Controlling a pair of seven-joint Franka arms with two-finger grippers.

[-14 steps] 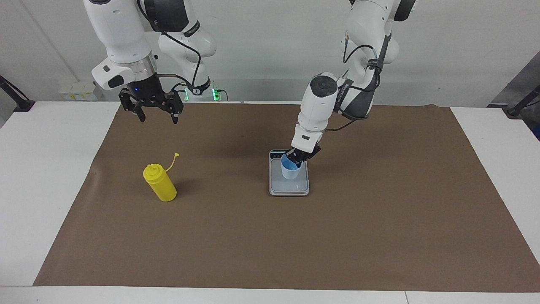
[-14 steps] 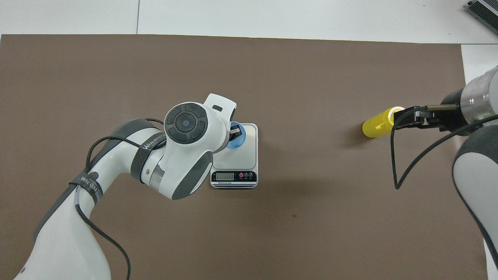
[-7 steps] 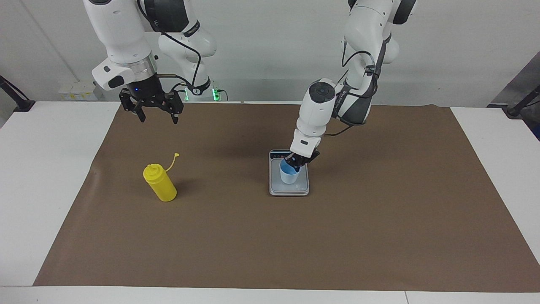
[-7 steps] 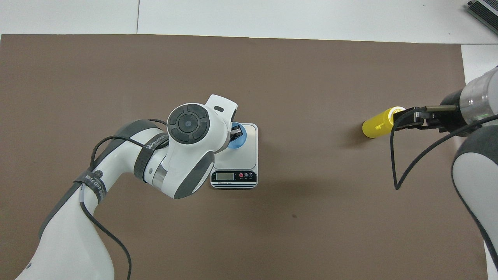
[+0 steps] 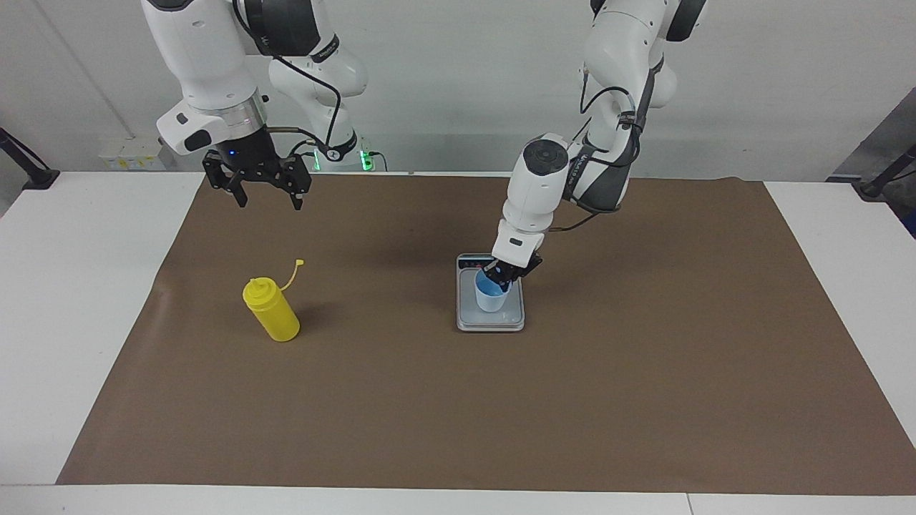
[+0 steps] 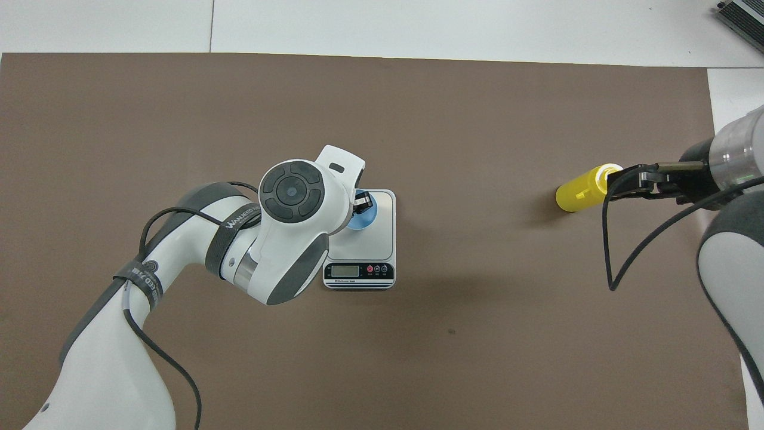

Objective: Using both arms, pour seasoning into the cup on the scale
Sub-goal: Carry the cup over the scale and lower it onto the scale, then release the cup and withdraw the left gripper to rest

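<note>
A: Left gripper?
B: Opening at the cup rim; cup stands on the scale.
A: Right gripper?
B: Spread wide, raised; seasoning upright on the mat.

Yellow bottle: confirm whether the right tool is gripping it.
No, the yellow bottle stands free on the brown mat while the right tool hangs open above the mat.

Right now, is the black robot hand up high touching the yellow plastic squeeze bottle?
Apart. In the facing view the right gripper hangs open in the air, with bare brown mat showing between it and the yellow plastic squeeze bottle standing below.
</note>
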